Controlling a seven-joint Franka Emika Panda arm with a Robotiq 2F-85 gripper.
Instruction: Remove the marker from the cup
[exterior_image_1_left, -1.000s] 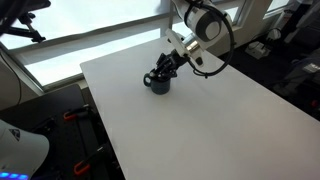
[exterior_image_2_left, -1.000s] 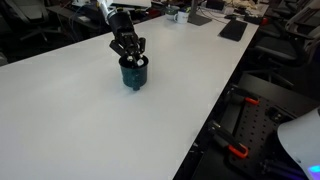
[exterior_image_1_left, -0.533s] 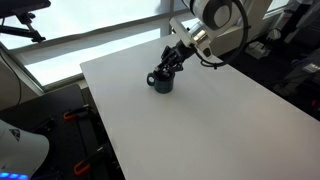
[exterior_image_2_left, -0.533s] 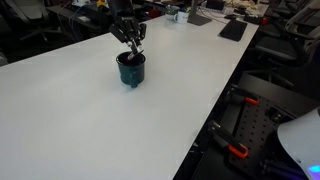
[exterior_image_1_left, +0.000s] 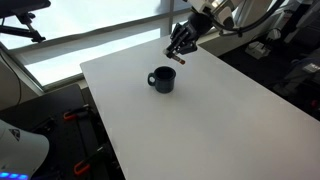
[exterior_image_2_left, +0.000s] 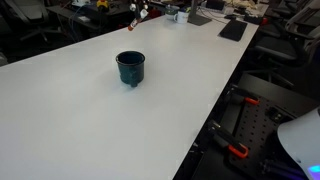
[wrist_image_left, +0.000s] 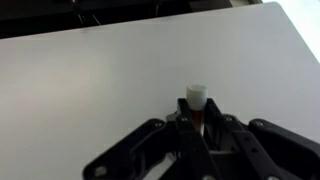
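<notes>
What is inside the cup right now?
Nothing sticks out of the cup; the marker is held in the pincer, well above it. The cup's dark floor is partly hidden by its near wall.

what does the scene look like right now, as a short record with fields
arm: black gripper raised above white table
fingers: shut on thin reddish-brown marker
cup: dark navy round mug, upright on table, apart from gripper
cup contents: no marker visible inside
task state: marker out, not yet set down
</notes>
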